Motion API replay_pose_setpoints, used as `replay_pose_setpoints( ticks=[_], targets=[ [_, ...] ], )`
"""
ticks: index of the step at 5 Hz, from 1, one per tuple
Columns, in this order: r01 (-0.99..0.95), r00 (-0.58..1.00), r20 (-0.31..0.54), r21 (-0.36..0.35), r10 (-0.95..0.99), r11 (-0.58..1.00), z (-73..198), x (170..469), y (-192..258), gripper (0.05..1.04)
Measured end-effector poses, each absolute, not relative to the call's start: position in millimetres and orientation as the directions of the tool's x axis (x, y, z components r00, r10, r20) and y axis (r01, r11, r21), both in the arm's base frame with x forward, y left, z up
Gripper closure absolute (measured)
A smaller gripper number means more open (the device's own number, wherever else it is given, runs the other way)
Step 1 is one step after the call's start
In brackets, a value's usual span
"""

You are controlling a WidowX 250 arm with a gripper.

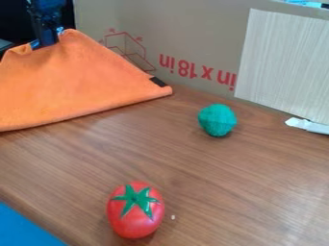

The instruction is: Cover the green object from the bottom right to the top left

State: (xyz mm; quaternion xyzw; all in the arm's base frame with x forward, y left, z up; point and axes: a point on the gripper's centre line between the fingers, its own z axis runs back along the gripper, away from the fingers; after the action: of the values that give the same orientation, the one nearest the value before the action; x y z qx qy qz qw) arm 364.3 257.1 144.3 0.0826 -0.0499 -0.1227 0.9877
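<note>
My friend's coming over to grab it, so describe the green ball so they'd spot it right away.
Look at the brown wooden table, in front of the big cardboard panel. Right of the orange cloth sits a small, roundish teal-green ball. Unlike the red tomato nearer the camera, it's green all over, with no star-shaped top.

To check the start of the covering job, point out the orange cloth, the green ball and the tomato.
Orange cloth (80,79): camera view, middle of its hanging face.
Green ball (218,120): camera view, middle of its side.
Tomato (134,218): camera view, red skin below the leaves.
</note>
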Motion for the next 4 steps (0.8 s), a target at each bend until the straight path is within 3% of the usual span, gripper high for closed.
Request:
replay_pose_setpoints(
  ticks=[3, 4],
  targets=[
    [0.256, 0.964, 0.029, 0.159, -0.264, 0.953, 130, 384, 263, 0.991],
    [0.246, 0.967, 0.026, 0.165, -0.254, 0.955, 129, 385, 264, 0.826]
  ],
)
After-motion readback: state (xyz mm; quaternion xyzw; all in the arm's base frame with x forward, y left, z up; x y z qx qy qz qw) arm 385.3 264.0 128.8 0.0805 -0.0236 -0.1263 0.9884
